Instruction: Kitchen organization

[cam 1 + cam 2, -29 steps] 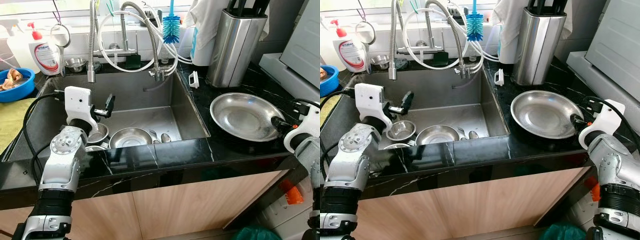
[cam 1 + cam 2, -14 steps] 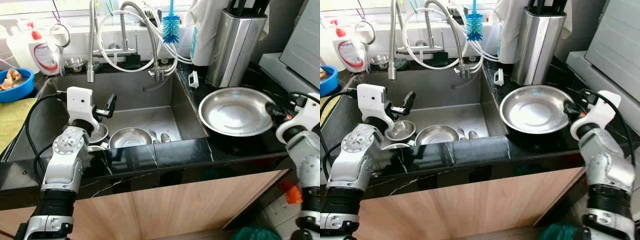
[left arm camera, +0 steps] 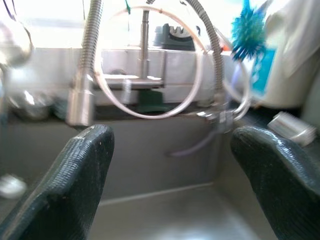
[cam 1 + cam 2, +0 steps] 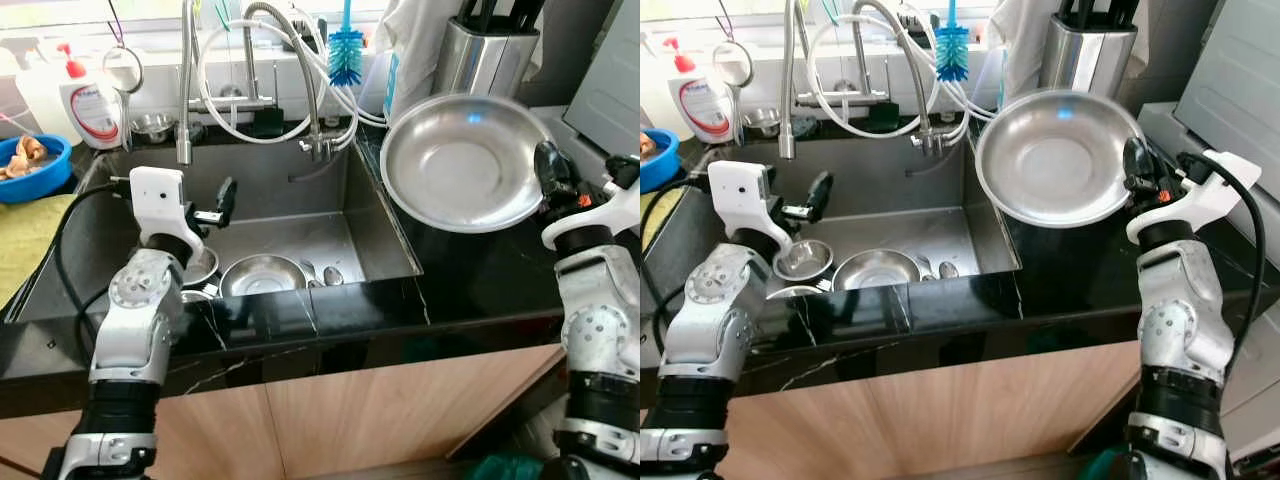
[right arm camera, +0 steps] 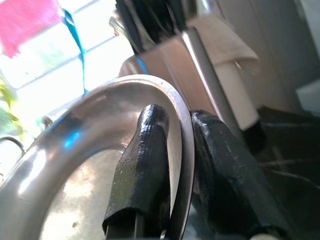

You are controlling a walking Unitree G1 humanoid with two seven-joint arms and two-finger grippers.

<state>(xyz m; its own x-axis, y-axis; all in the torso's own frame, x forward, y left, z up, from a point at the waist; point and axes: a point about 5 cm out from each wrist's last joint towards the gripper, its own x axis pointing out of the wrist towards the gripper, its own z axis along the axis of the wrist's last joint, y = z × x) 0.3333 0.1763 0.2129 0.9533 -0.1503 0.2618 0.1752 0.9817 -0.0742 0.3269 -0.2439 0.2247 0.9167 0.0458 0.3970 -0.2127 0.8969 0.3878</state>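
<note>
My right gripper [image 4: 548,172] is shut on the rim of a large steel plate [image 4: 462,160]. The plate hangs tilted in the air above the black counter [image 4: 470,275], just right of the sink [image 4: 300,205]. In the right wrist view both fingers [image 5: 145,150] pinch the plate's edge [image 5: 75,165]. My left gripper [image 4: 222,200] stands open over the left part of the sink with nothing between its fingers [image 3: 80,170]. A steel bowl [image 4: 262,275], a smaller bowl [image 4: 198,265] and spoons [image 4: 325,275] lie on the sink floor.
A steel knife block [image 4: 480,60] stands behind the plate. Faucet hoses [image 4: 250,70] and a blue brush [image 4: 345,50] hang over the sink's back. A soap bottle [image 4: 90,105] and a blue bowl [image 4: 30,165] sit far left. A white appliance [image 4: 610,80] stands at right.
My right gripper has lifted the plate off the counter, raising it and tipping it up toward the sink side. The left arm has barely moved.
</note>
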